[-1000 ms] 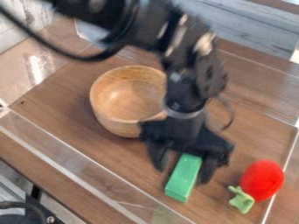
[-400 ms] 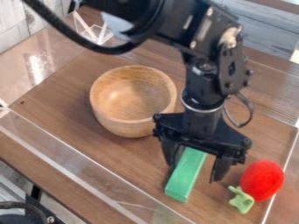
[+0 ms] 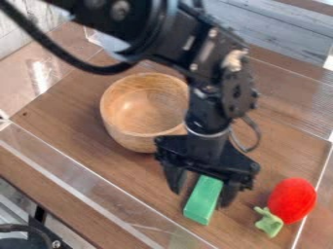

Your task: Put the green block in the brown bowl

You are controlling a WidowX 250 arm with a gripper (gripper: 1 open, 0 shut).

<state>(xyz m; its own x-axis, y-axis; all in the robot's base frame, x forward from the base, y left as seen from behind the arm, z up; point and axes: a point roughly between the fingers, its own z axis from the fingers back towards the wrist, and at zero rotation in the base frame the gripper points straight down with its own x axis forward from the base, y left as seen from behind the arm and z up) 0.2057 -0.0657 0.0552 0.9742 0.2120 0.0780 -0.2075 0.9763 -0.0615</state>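
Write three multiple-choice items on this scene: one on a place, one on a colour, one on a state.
1. Where is the green block?
A. in the bowl
B. on the table in front of the bowl
C. on the red toy

2. What colour is the round toy at right?
A. red
B. blue
C. yellow

3. How is the tool?
A. shut
B. open, straddling the block
C. out of view

Answers: 1 B, the block lies on the table, the brown bowl is empty; 2 A, it is red; 3 B, its fingers stand on either side of the block.
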